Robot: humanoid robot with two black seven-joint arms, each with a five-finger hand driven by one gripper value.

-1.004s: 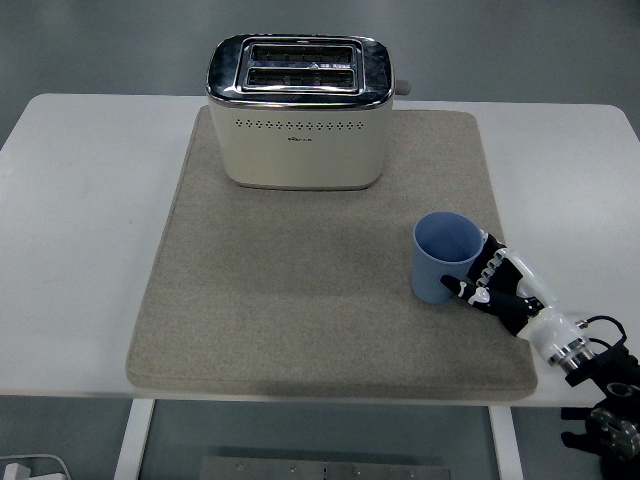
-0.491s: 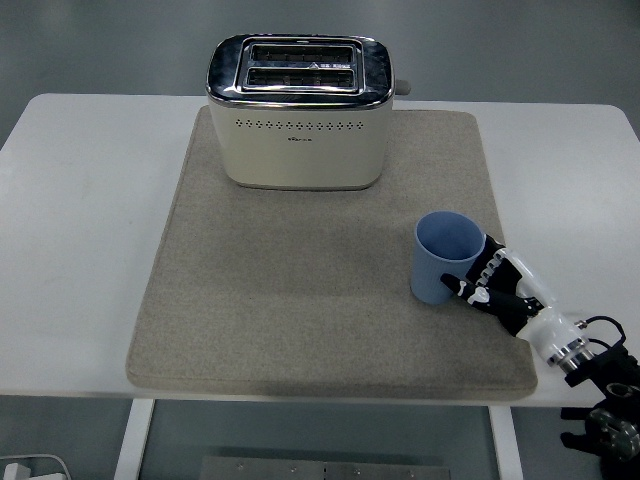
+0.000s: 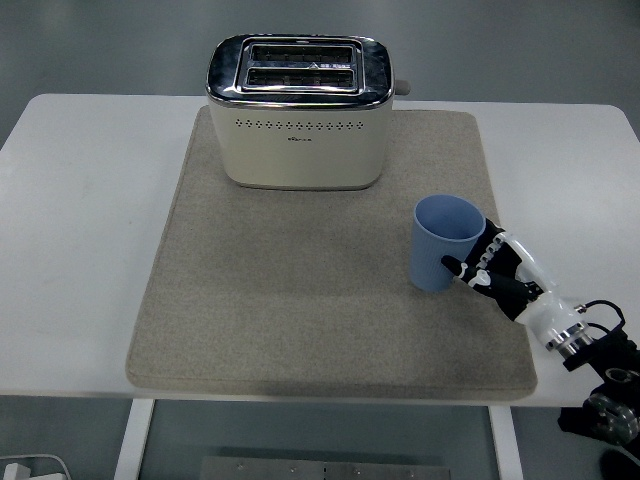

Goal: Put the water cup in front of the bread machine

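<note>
Cream-and-chrome bread machine [image 3: 298, 112] standing upright at the far middle of a grey felt mat [image 3: 290, 300], long side facing the near edge, two slots opening upward, small lever knob sticking out on its right end. Mat spread over most of a white table [image 3: 80, 230], bare white margin left and right of it.

Between bread machine and near edge of the mat, only open felt; nothing lying directly in front of the bread machine's face.

Blue water cup [image 3: 444, 243] placed toward the near right of the bread machine, well apart from it, by the mat's right edge. Mouth open upward, long axis close to vertical but leaning a little, rim tipped slightly toward the right side. Empty inside as far as visible. Cannot tell whether the base rests flat on the felt or sits just clear of it.

Right hand [image 3: 497, 272] reaching in from the lower right corner, well to the near right of the bread machine, black-and-white fingers [image 3: 470, 268] curled against the cup's right wall and closed around it, thumb side toward the near face of the cup. White wrist and cabling trailing off past the table's near right corner.
</note>
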